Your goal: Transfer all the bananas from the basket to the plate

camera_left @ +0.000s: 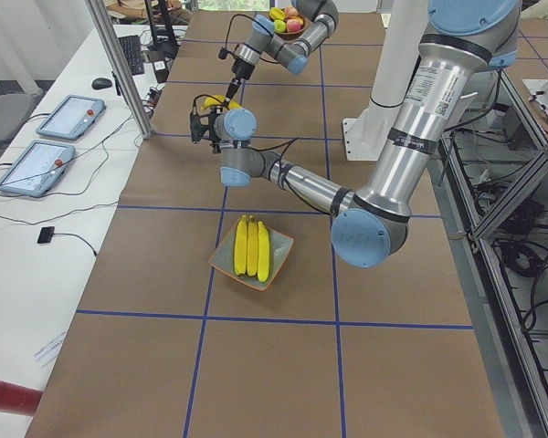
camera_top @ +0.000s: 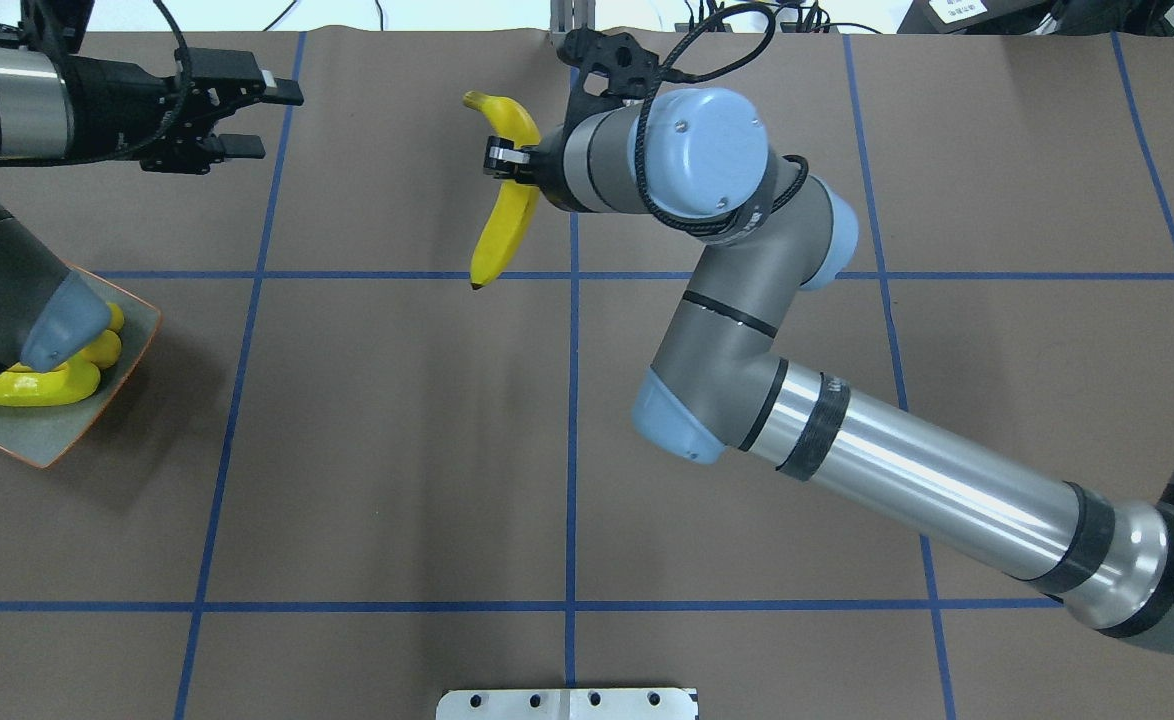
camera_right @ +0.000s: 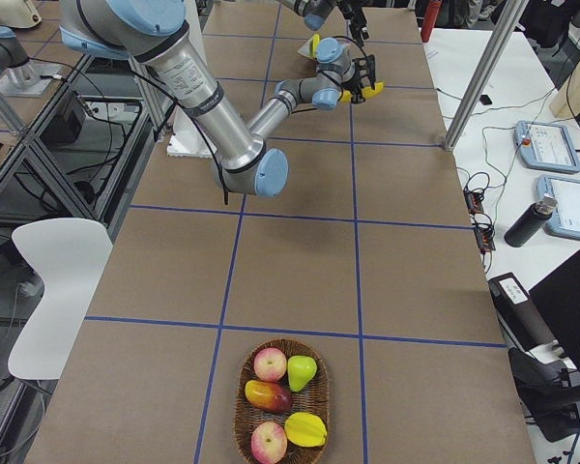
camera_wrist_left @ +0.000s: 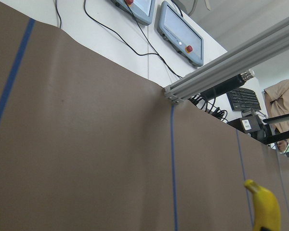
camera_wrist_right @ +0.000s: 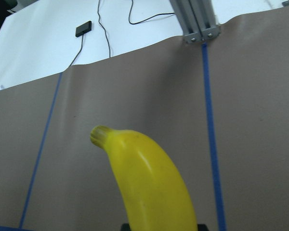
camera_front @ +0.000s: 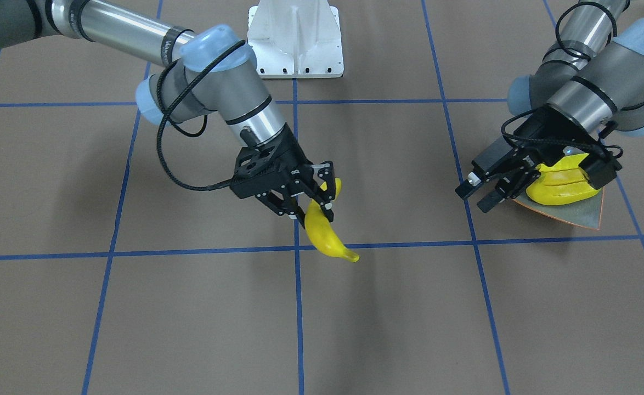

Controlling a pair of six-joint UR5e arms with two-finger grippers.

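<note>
1. Closest to me, at this end of the brown paper-covered table (camera_left: 256, 365), sits a small squarish grey-green plate (camera_left: 219, 265) with a thin orange rim. Three glossy yellow plastic bananas (camera_left: 251, 248) lie side by side in it.
2. Past that, the black two-finger left gripper (camera_top: 272, 122) hangs above the table, fingers spread, holding nothing.
3. Further along, the right gripper (camera_front: 315, 207) is clamped around a fourth yellow plastic banana (camera_front: 325, 236), lifted clear of the table and well apart from the plate.
4. At the far end, an oval woven wicker basket (camera_right: 238, 406) holds red-yellow apples (camera_right: 270, 364) and a green pear (camera_right: 302, 370).
</note>
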